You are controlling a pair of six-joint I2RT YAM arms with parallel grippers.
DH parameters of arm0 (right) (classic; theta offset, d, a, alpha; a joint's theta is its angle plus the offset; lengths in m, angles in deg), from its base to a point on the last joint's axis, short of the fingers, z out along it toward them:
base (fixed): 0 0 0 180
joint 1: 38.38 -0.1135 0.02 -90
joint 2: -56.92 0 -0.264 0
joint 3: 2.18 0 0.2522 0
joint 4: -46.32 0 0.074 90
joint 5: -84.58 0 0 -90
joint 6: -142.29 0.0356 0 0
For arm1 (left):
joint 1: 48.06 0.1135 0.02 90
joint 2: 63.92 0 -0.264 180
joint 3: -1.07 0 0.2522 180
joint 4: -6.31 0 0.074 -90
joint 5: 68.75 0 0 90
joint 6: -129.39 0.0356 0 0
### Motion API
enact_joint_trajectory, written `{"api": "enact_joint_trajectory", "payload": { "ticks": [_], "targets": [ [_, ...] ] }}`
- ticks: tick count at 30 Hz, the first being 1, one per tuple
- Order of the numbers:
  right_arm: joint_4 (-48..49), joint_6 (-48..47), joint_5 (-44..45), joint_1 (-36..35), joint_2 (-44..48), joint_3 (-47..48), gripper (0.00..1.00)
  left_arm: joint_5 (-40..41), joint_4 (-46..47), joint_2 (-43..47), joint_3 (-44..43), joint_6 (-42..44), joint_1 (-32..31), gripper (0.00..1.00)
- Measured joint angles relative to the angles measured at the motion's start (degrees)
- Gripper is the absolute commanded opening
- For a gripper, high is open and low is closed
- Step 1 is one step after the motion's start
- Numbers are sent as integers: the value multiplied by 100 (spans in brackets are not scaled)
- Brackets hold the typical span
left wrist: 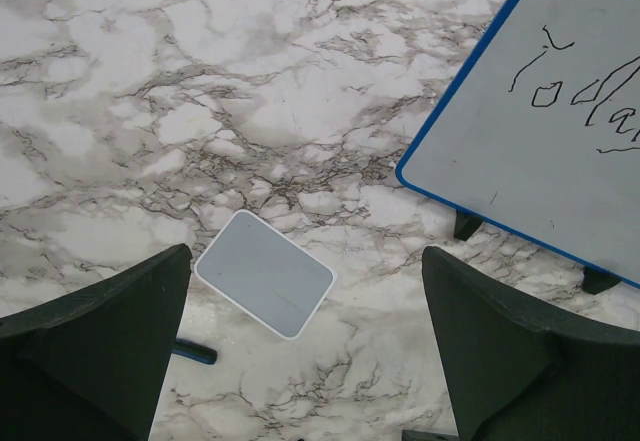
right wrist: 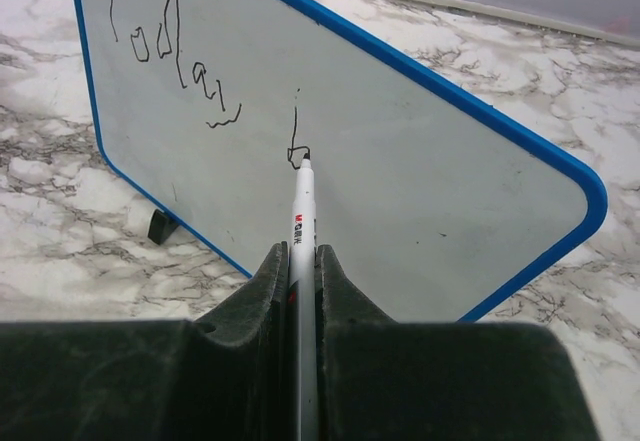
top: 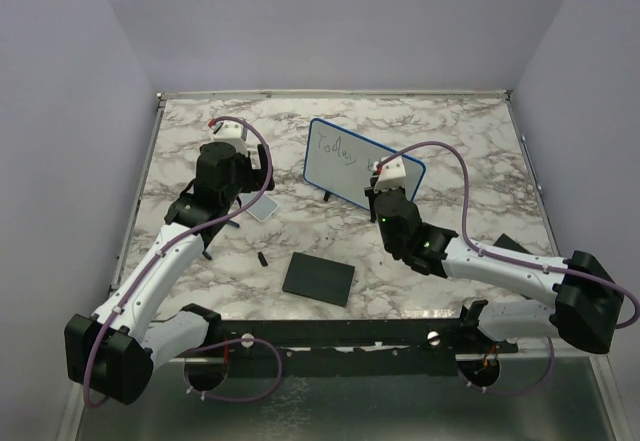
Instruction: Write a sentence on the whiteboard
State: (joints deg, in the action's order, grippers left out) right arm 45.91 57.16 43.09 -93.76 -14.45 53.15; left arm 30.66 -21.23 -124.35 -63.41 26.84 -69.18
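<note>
**Item 1, left arm.** In the top view it runs from its base at 7 o'clock of the table (top: 450, 121) up to 10 o'clock. Left gripper (left wrist: 305, 261): fingers (left wrist: 110, 341) spread wide and released, nothing held. In the left wrist view the gap between them frames the tile.

**Item 2, tile (top: 263, 208).** Small, pale, white-edged with rounded corners. It lies flat on the marble at 9 o'clock of the table's centre, just beside the left gripper. It stands apart from the whiteboard, which is at its 2 o'clock.

**Item 3, small black piece (top: 262, 258).** It lies loose on the table at 8 o'clock of centre, at 6 o'clock of the tile. Too small to identify.

**Item 4, pad (top: 318, 277).** Black, square and flat, at 6 o'clock of centre, near the front rail.

**Item 5, whiteboard (top: 345, 173).** Blue-rimmed, it stands tilted on black feet at 1 o'clock of centre.

**Item 6, sentence (right wrist: 170, 61).** "Today" is written toward the board's upper left. A small fresh stroke with a dot above it lies lower, at 4 o'clock of that word.

**Item 7, marker (right wrist: 302, 221).** White barrel, with its tip touching the board at the fresh stroke.

**Item 8, right gripper (right wrist: 300, 253).** Fingers (right wrist: 250, 301) clenched on the marker's barrel. The right arm reaches in from 4 o'clock.
</note>
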Motion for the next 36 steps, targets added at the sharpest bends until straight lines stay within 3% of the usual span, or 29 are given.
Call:
{"api": "enact_joint_trajectory", "payload": {
  "ticks": [36],
  "targets": [
    [330,-192,184,35,-214,-2,0,0,0,0,2,0,0,99]
  ]
}}
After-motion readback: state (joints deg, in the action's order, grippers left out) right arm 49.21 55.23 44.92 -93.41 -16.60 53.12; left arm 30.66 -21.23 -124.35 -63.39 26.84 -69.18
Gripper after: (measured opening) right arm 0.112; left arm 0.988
